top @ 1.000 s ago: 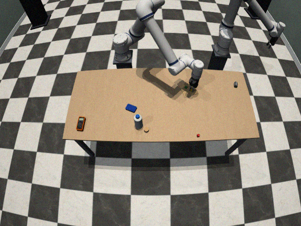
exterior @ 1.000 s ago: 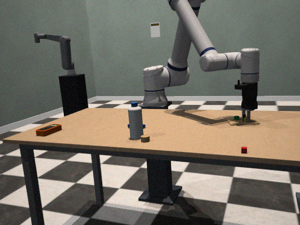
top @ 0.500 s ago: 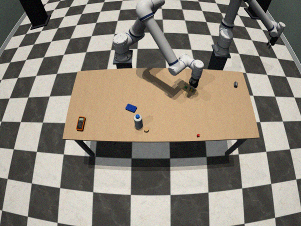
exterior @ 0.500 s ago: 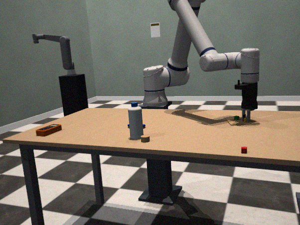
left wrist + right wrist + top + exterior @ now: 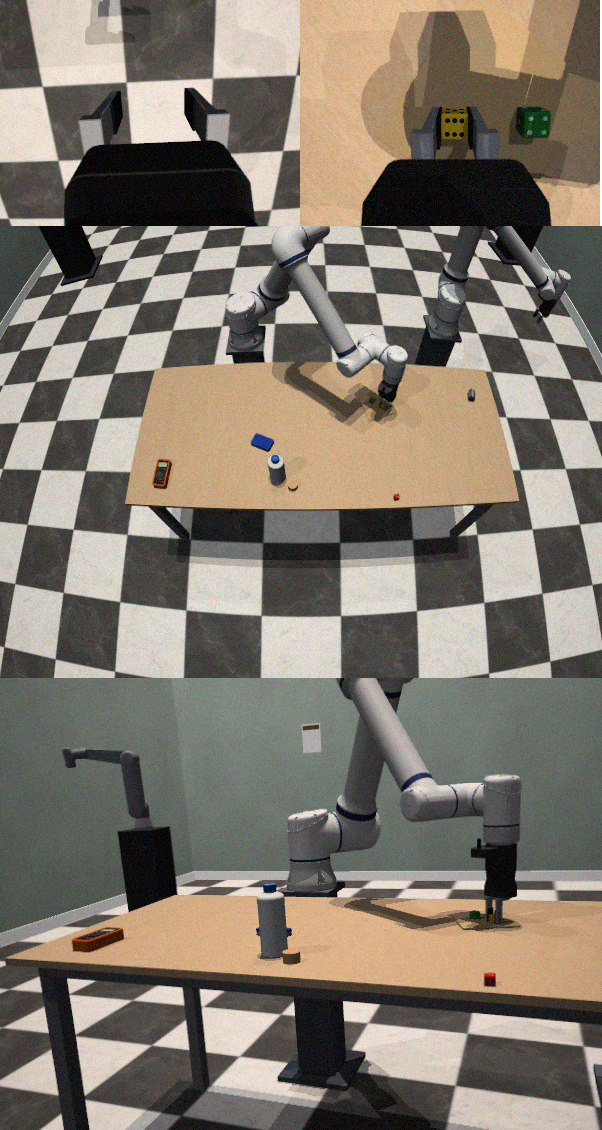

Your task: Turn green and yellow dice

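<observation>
Right pincer [image 5: 384, 403] [image 5: 494, 919] [image 5: 455, 131] stood part-closed, pads against the yellow die [image 5: 383, 406] [image 5: 491, 918] [image 5: 454, 125], far right, six up. Judged best: lower level, release gently, rise straight, avoiding the green die [image 5: 372, 400] [image 5: 474, 914] [image 5: 535, 123] beside it, four up.

Right gripper [image 5: 384, 403] [image 5: 493, 919] [image 5: 455, 125]: tight spot. Yellow die [image 5: 383, 406] [image 5: 490, 918] [image 5: 455, 124] fills the space between its fingers; green die [image 5: 372, 400] [image 5: 474, 914] [image 5: 533, 122] sits near one finger (visible gap, so not touching). Wide lane between bottle [image 5: 276, 470] [image 5: 272, 925] and red die [image 5: 396, 497] [image 5: 490, 979]. Small round block [image 5: 293, 486] [image 5: 291, 957] just beside bottle pinches that side. Left gripper [image 5: 538, 315] [image 5: 153, 112] has open room between its fingers, only floor below.
</observation>
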Robot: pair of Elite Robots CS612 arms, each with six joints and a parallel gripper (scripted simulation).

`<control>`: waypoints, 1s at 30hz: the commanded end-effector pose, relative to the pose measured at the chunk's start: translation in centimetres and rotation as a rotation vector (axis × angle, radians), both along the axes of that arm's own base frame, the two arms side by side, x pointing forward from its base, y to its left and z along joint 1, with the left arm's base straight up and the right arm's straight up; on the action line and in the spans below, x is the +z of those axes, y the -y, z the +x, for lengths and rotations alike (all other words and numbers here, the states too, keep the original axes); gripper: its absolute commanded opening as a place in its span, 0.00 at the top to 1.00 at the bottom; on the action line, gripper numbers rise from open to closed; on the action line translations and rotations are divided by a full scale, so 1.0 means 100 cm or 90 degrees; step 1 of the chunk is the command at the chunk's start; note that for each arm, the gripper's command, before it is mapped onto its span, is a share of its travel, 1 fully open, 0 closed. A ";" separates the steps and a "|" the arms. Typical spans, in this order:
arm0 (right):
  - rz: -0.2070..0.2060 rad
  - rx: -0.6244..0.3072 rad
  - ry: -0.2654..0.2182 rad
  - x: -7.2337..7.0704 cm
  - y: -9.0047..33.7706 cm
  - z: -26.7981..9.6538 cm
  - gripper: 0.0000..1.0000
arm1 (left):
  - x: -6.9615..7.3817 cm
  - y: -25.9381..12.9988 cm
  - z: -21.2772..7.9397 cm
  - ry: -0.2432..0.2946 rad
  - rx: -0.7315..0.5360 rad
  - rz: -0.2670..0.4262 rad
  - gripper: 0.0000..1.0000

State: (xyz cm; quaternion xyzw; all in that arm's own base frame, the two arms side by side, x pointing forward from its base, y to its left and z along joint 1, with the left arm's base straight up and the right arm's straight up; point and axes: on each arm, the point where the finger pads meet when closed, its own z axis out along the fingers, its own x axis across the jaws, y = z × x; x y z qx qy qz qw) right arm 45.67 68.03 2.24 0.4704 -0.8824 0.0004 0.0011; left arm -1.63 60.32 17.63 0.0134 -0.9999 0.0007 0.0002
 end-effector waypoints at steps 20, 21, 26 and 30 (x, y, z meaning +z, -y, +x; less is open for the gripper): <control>0.001 0.000 0.001 0.001 -0.001 0.001 0.36 | 0.001 -0.001 0.000 0.000 0.000 0.001 0.00; 0.001 0.000 0.001 0.001 -0.001 0.001 0.36 | 0.001 -0.001 0.000 0.000 0.000 0.001 0.00; 0.001 0.000 0.001 0.001 -0.001 0.001 0.30 | 0.001 -0.001 0.000 0.000 0.000 0.001 0.00; 0.001 0.000 0.001 0.001 -0.001 0.001 0.30 | 0.001 -0.001 0.000 0.000 0.000 0.001 0.00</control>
